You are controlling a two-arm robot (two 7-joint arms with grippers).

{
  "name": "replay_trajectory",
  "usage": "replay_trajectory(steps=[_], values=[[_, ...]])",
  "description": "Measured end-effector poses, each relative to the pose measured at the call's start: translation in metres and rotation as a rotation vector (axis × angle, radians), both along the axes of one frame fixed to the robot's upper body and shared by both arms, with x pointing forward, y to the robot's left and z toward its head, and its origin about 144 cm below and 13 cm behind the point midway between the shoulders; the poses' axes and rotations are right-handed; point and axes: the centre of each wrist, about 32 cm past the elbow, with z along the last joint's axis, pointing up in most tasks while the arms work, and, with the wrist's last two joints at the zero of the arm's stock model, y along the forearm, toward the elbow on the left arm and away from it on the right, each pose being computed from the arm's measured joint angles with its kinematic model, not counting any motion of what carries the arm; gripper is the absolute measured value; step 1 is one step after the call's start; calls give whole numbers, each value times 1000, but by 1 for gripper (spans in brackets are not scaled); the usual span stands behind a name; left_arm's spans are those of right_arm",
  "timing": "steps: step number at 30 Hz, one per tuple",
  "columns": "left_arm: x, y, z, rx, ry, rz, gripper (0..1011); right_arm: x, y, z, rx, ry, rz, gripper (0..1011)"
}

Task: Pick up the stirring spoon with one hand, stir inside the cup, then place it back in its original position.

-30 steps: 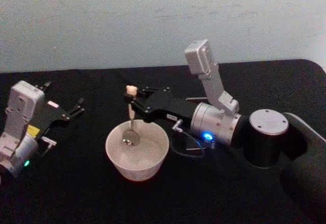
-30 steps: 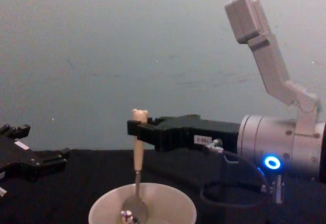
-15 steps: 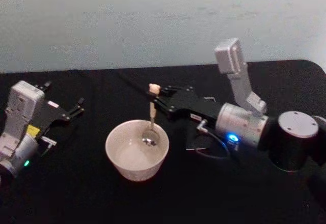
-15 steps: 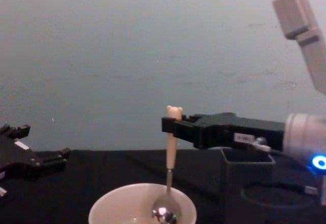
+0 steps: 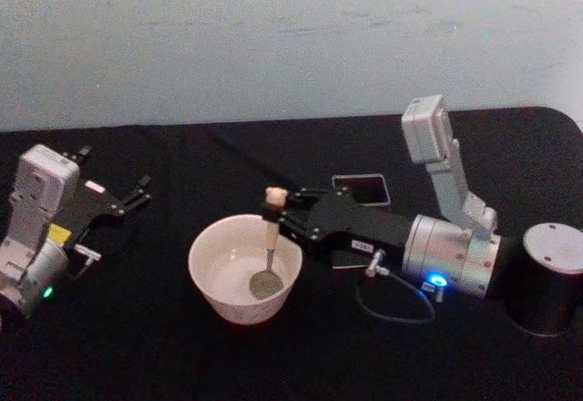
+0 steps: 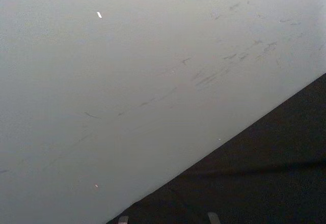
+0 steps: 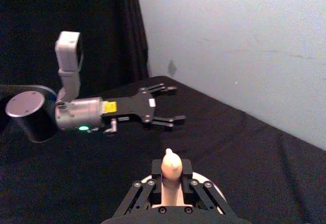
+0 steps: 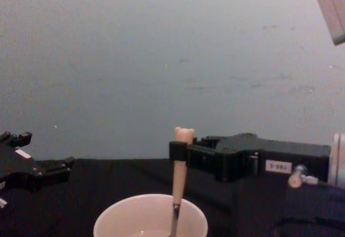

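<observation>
The cream-white cup (image 5: pixel 243 267) stands on the black table, its rim also low in the chest view (image 8: pixel 150 218). The stirring spoon (image 5: pixel 268 246) stands upright in it, bowl down inside, peach bear-head handle up (image 8: pixel 181 161). My right gripper (image 5: pixel 277 216) is shut on the spoon's handle just above the cup's right side; its wrist view shows the bear head (image 7: pixel 171 165) clamped between the fingers. The dark grey square holder (image 5: pixel 361 189) sits behind the right gripper. My left gripper (image 5: pixel 137 192) rests open at the far left, apart from the cup.
A black cable (image 5: pixel 392 308) hangs from the right wrist. The right arm's dark round joint (image 5: pixel 547 278) is at the right edge. A pale wall runs behind the table.
The right gripper has carried the spoon toward the cup's near right side, the bowl sweeping round inside the cup. The holder now shows behind the arm. The left arm is still.
</observation>
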Motion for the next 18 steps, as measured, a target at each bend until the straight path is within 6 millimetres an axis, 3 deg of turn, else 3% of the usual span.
replay_trajectory(steps=[6,18], values=[[0,0,0,0,0,0,1001,-1,16,-2,-6,5,21,215],[0,0,0,0,0,0,1001,20,50,-8,-10,16,-42,215]])
